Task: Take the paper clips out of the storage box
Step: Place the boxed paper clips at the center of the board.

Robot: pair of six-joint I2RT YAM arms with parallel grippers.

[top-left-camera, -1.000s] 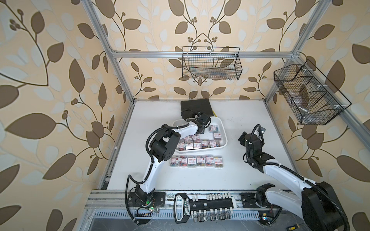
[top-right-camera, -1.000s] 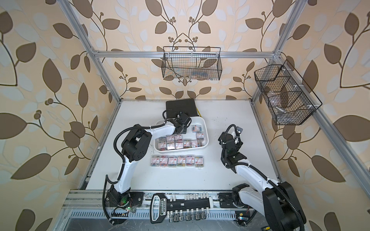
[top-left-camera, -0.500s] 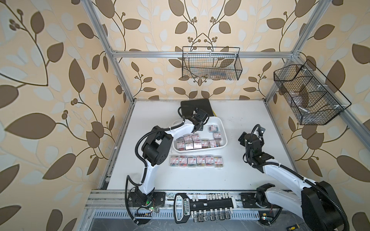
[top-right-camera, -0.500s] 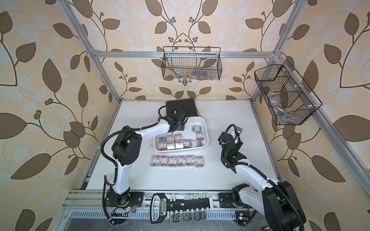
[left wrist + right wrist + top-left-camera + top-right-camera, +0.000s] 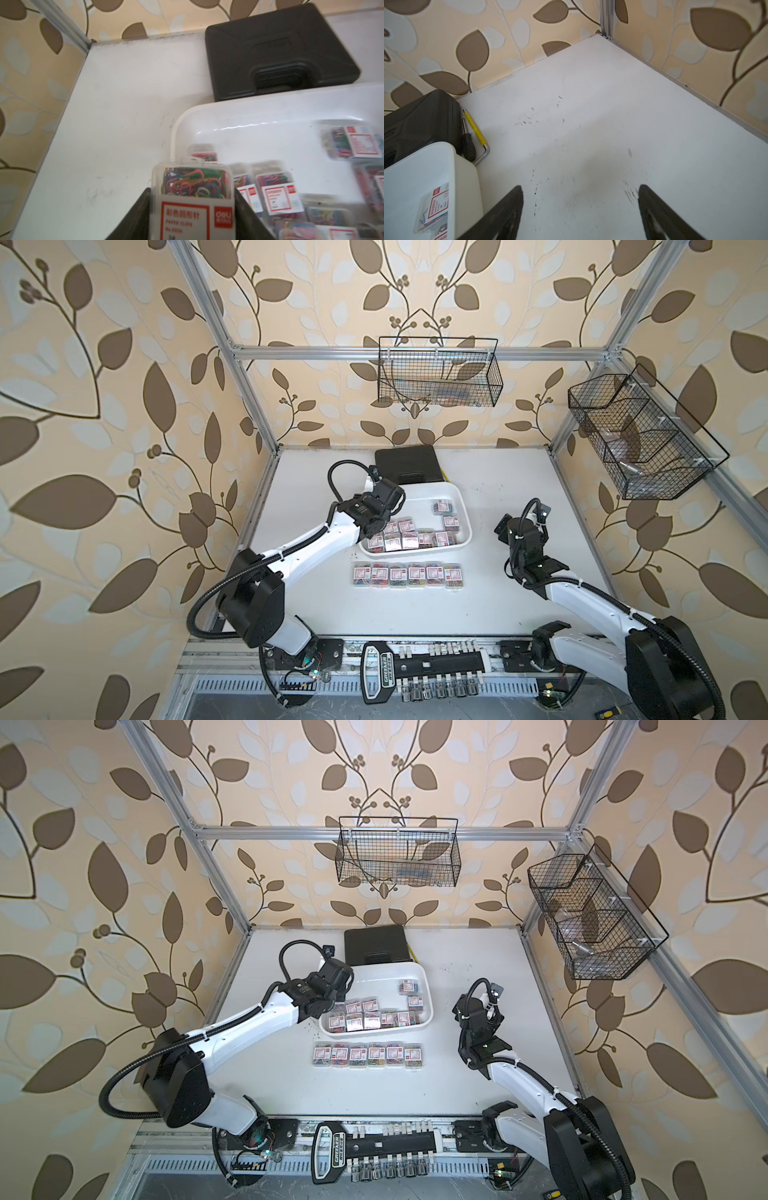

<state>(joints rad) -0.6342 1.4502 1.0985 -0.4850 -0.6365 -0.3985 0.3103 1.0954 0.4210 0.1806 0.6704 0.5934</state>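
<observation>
Starting in a top view, the left gripper hangs over the far left corner of the storage box. That is not the corner closest to its own arm and so probably not the easiest reach. About ten boxes of paper clips lie inside, most packed along the near wall and two apart at the far right. Six more form a row on the table just in front of the tray, labels up and edge to edge, so the job looks less than half done. A black case sits right behind the tray, and two wire baskets hang on the walls, well clear of the work.

In the left wrist view the jaws pinch one held box across its long sides, label facing the camera. It sits above the tray's rounded corner (apparently lifted clear of its neighbours, though blur makes that hard to confirm). Carrying it out toward the row means crossing the rim, the only obstacle I can see.

In the right wrist view the right gripper is spread wide and empty over bare table beside the tray's far right corner, keeping out of the way. A yellow hex key and a black-handled tool lie against the case.
</observation>
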